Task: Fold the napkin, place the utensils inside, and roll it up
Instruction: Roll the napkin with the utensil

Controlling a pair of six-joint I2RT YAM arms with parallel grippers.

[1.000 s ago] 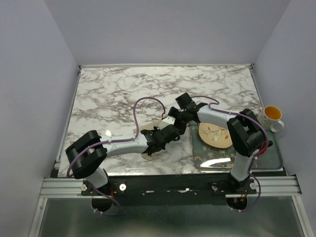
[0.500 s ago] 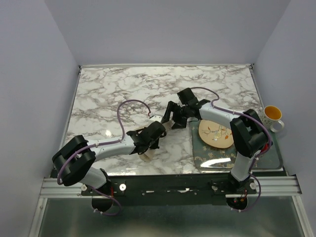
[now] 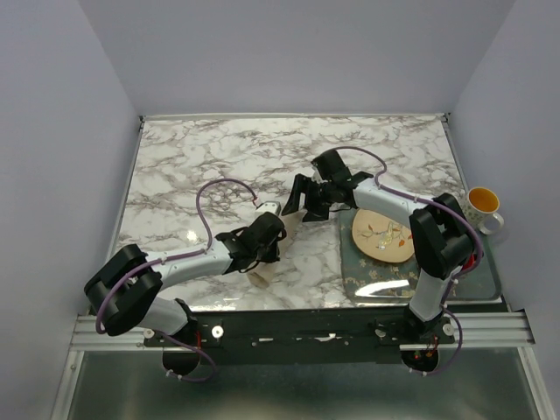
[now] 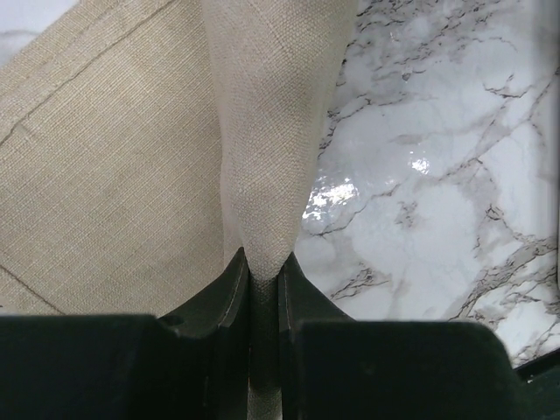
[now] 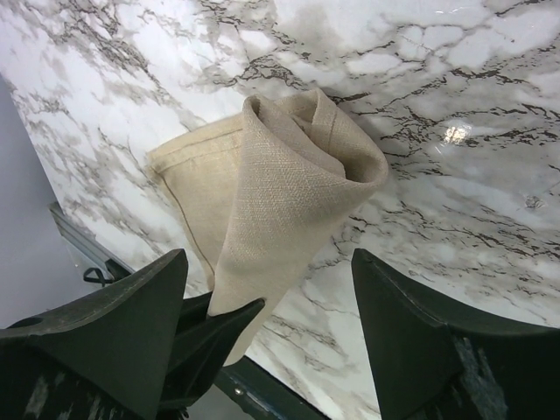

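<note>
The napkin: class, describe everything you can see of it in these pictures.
The napkin is plain beige woven cloth with a stitched hem, bunched into a loose fold with a rounded, open loop at one end. Part of it lies on the marble table, and the left gripper is shut on a pinched ridge of it.

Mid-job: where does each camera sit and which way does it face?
Top external: above, behind the bases, facing down on the table; left arm, right arm show.
Left wrist: faces along left jaws, shut on the napkin.
Right wrist: faces down between open right jaws at the napkin.
Shared: napkin and table in both wrist views.
</note>
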